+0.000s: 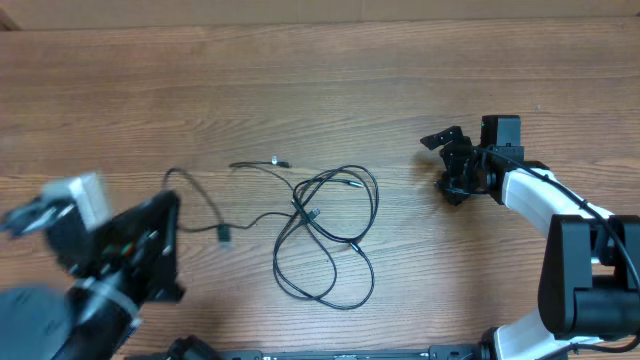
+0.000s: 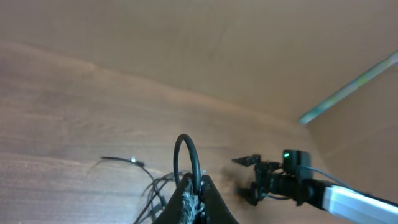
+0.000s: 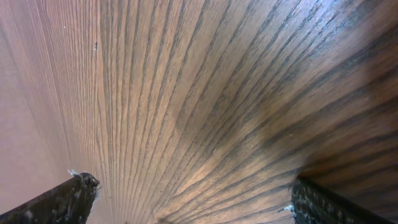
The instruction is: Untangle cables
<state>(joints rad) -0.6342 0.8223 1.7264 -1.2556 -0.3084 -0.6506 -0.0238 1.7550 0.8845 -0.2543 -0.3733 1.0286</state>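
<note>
left pincer (image 2: 194, 186) clenched on a loop of the cables (image 1: 300, 207), right pincer (image 1: 447, 165) released, well apart, above table (image 1: 400, 70)

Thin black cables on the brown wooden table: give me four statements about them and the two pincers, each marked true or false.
1. The left pincer is shut on a loop of the thin black cables. True.
2. The right pincer grips a cable. False: it stands open, with only the brown wooden table between its fingers.
3. The cables lie tangled between the two arms. True.
4. Every cable lies straight and separate. False: they loop and cross each other mid-table.
</note>
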